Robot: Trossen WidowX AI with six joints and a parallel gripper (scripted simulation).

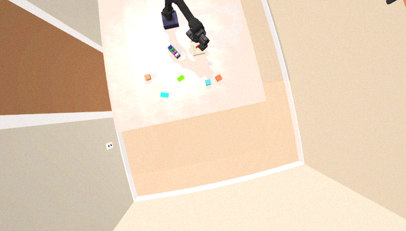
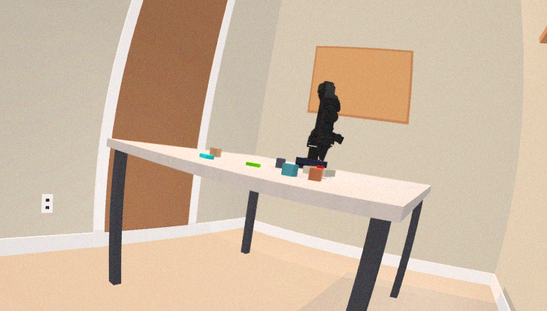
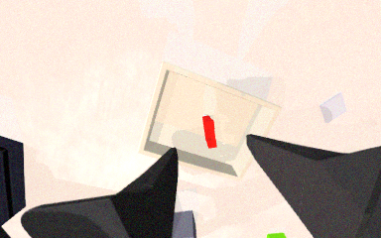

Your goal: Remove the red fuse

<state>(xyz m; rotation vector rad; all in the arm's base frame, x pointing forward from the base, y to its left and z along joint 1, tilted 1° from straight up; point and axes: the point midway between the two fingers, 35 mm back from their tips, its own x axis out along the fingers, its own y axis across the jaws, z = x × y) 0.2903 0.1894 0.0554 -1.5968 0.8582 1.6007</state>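
jaws stand well apart and empty above the tray (image 3: pixel 154 111); red fuse (image 3: pixel 209 132) sits inside; best lift straight up, away from the fuse block (image 1: pixel 174 51).

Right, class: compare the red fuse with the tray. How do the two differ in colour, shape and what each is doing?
Colour: the red fuse is bright red, while the tray is pale cream.
Shape: the fuse is a thin, narrow bar; the tray is a wide, shallow rectangle with raised walls.
Role: the fuse is the thing contained, and the tray contains it.
Shared: neither is gripped, since the claw stands open above them.
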